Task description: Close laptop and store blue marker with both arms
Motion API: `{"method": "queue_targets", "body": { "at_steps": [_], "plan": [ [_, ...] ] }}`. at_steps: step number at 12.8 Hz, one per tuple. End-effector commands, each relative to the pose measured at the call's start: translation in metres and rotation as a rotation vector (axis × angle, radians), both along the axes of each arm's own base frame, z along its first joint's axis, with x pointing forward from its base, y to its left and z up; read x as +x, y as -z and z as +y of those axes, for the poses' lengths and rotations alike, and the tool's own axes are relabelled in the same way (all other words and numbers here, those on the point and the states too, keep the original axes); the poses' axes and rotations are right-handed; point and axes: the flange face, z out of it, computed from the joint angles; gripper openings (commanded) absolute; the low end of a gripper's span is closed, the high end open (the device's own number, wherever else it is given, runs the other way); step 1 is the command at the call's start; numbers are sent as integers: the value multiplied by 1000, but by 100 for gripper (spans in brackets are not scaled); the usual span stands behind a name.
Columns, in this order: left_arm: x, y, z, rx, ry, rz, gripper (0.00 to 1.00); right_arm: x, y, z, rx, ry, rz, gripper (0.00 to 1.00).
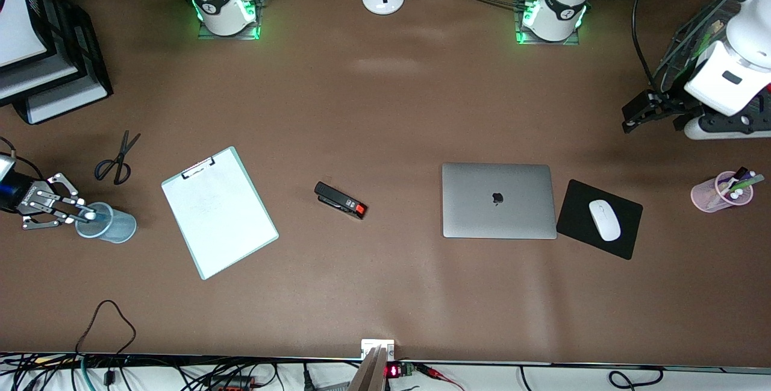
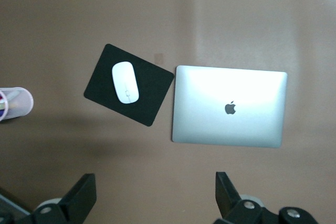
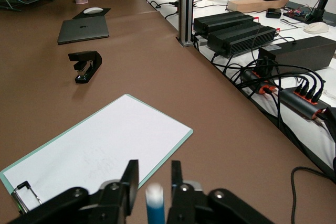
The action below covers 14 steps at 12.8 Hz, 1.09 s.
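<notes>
One laptop [image 1: 499,200], one blue marker [image 3: 155,208].

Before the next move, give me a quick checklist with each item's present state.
1. Laptop lid shut flat: ok.
2. Marker upright, its white cap between the right gripper's fingers, over the blue cup: ok.
3. Marker released by the right gripper: cannot tell; the jaws stand close on either side of it.
4. Left gripper open, holding nothing, waiting above the table toward the left arm's end: ok.
5. Mouse on its pad, beside the laptop: ok.
</notes>
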Motion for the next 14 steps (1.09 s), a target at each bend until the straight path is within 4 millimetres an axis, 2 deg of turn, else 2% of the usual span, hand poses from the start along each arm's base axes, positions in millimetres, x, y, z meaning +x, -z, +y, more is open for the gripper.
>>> {"method": "queue_targets", "body": {
  "at_steps": [1,3,7,9,11,12,14],
  "plan": [
    [-8,0,-5,41,62,3,100,2,-11,-7,22,2,-25,100],
    [-11,-2,-3,42,67,34,100,3,-22,-6,3,-5,-30,100],
    [-12,-1,-4,43,70,46,100,6,-62,14,-71,19,142,100],
    [-10,-2,-4,42,69,43,100,14,-85,42,-124,-7,162,100],
    [-10,-5,-4,42,67,48,100,17,-92,57,-175,16,259,100],
    [-11,-4,-4,42,68,59,100,16,-104,64,-203,39,309,100],
    [-9,-3,-4,43,69,62,100,19,-134,94,-292,74,388,100]
  ]
}}
